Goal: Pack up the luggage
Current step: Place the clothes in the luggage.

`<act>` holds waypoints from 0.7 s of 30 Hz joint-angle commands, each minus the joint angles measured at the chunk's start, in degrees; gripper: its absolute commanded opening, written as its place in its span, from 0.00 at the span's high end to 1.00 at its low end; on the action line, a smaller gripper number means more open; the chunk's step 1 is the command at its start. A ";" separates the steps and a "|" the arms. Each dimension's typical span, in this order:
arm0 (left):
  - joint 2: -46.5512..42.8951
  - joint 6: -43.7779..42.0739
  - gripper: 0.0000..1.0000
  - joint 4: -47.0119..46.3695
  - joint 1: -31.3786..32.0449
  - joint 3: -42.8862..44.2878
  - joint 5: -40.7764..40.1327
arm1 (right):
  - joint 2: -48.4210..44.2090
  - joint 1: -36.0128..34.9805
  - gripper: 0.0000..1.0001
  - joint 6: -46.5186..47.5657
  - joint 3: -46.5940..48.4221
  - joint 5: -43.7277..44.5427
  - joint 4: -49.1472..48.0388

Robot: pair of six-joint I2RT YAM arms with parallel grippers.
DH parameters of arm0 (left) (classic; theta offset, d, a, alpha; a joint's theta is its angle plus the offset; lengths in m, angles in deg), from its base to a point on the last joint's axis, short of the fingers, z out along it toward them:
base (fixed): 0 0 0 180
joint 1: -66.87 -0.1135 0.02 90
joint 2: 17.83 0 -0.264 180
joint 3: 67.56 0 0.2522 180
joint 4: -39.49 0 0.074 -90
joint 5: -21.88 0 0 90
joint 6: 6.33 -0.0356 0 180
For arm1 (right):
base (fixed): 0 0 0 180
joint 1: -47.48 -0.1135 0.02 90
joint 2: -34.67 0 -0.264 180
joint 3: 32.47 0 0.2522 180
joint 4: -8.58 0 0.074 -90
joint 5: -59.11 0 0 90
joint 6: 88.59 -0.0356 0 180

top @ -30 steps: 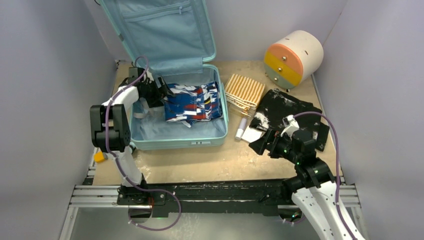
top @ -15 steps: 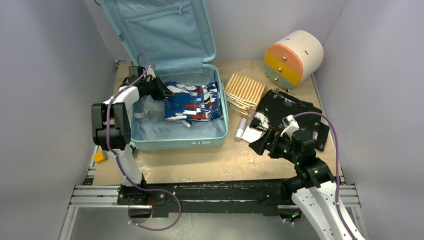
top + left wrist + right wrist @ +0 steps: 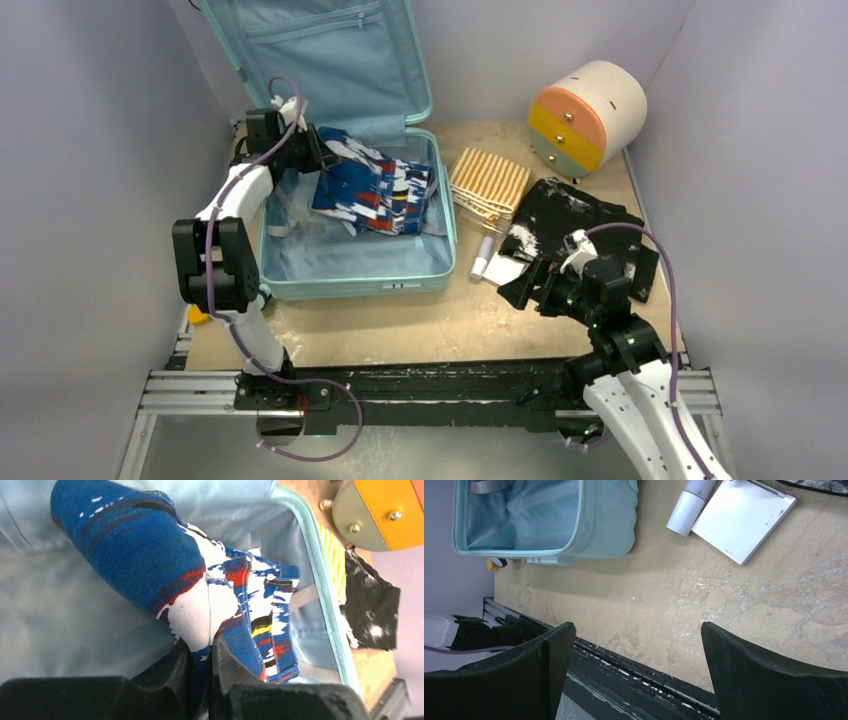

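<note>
Suddenly our left gripper (image 3: 200, 651) was clenched on a fold of the blue, red and white patterned garment (image 3: 368, 190), where a second before its jaws had stood wide beside the cloth. The garment's left end had risen with the arm and hung tilted over the back of the luggage (image 3: 340, 283), which lay open on the left half of the table (image 3: 400, 330) with its lid upright. We judged this a re-seating of the garment inside the shell, not yet a settled placement. Our right gripper (image 3: 515, 290) stayed spread wide and empty over the table, near the white tube (image 3: 483, 260). The striped cloth (image 3: 488, 183) and the black garment (image 3: 580, 215) lay outside, unpacked.
</note>
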 commanded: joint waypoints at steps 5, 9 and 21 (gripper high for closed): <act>0.40 -4.38 1.00 -3.55 -0.42 7.13 -8.33 | 1.31 -0.16 0.01 1.25 2.32 0.93 -1.07; 4.07 -2.56 1.00 2.74 -0.85 7.32 -13.84 | 2.17 -0.19 0.01 1.05 2.28 0.25 -1.41; -6.54 -2.12 0.21 12.09 0.28 14.70 -30.74 | 1.96 -0.22 0.01 0.99 2.51 0.28 -1.53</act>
